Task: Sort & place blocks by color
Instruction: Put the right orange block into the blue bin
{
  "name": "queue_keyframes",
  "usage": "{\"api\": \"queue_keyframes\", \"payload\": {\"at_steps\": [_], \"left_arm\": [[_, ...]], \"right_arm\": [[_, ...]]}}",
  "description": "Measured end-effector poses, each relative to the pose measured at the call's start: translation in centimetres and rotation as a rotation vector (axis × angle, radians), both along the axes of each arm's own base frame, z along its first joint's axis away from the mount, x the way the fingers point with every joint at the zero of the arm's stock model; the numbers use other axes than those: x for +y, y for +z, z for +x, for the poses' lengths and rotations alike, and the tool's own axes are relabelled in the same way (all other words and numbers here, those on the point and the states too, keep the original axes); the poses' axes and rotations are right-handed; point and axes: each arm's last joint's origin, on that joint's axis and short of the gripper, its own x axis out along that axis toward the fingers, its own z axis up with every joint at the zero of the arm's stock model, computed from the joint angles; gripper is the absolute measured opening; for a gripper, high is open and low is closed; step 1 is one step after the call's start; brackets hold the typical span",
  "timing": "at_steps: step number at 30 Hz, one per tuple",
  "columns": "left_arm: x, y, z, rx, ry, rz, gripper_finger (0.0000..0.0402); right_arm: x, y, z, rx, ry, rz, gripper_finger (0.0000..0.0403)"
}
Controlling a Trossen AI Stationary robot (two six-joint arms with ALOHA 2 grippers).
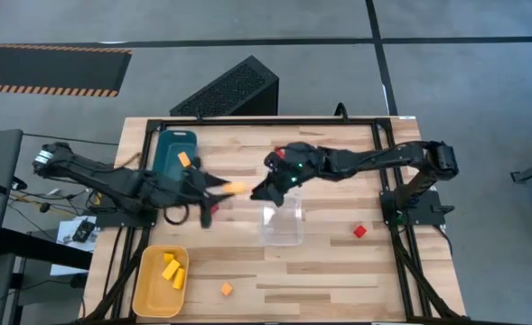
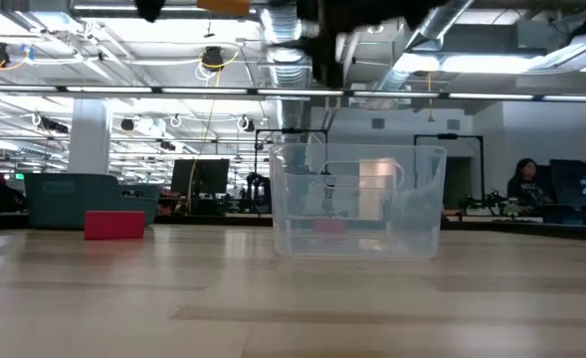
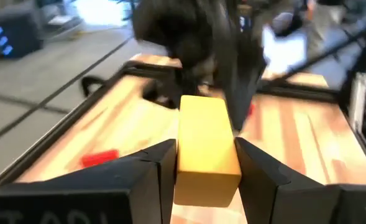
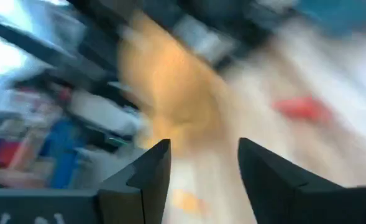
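My left gripper [image 1: 219, 188] hovers over the middle of the table, shut on an orange bar block [image 1: 236, 188]. My right gripper [image 1: 266, 188] is open and faces it closely from the right, just beyond the bar's free end; in its own wrist view [image 4: 204, 152] nothing lies between the fingers. Yellow blocks [image 1: 172, 271] lie in the yellow tray [image 1: 148, 293]. An orange block [image 1: 183, 160] lies in the teal tray [image 1: 171, 143]. On the tabletop rest one orange block [image 1: 227, 289] and red blocks [image 1: 359, 231] [image 3: 100, 157]. My left gripper [image 3: 204, 146] pinches the orange bar by its near end [image 3: 204, 180] between the two fingers. The fingers come level from the table's left and lie along the bar. Its far end [image 3: 201, 106] sticks out past the fingertips. The bar is lifted clear of the table.
A clear plastic box [image 1: 282, 226] stands upright just near-side of both grippers, below the right one. The black frame rails [image 1: 247, 122] run around the tabletop. Bare wood lies toward the near right part of the table [image 1: 338, 280].
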Motion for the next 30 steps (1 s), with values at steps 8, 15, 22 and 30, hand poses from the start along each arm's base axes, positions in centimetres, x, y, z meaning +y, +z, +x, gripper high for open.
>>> {"api": "queue_keyframes", "payload": {"at_steps": [8, 15, 22, 30], "left_arm": [[3.1, 0.4, -4.4, 0.019, 0.353, -0.103, 0.0108], [5.6, -1.2, -6.3, 0.115, 0.644, -0.153, 0.0109], [8.6, -4.2, -6.9, 0.152, 0.924, -0.247, 0.0109], [12.4, -7.6, -8.8, 0.267, 1.203, -0.403, 0.0109]], "right_arm": [[-6.4, 0.3, -0.8, -0.047, -0.073, 0.004, 0.0201], [-9.7, 0.7, -1.8, -0.099, 0.012, 0.032, 0.0201], [-12.6, 1.0, -2.9, -0.145, 0.004, 0.001, 0.0199], [-14.5, 1.0, -3.7, -0.164, -0.017, -0.062, 0.0198]]}}
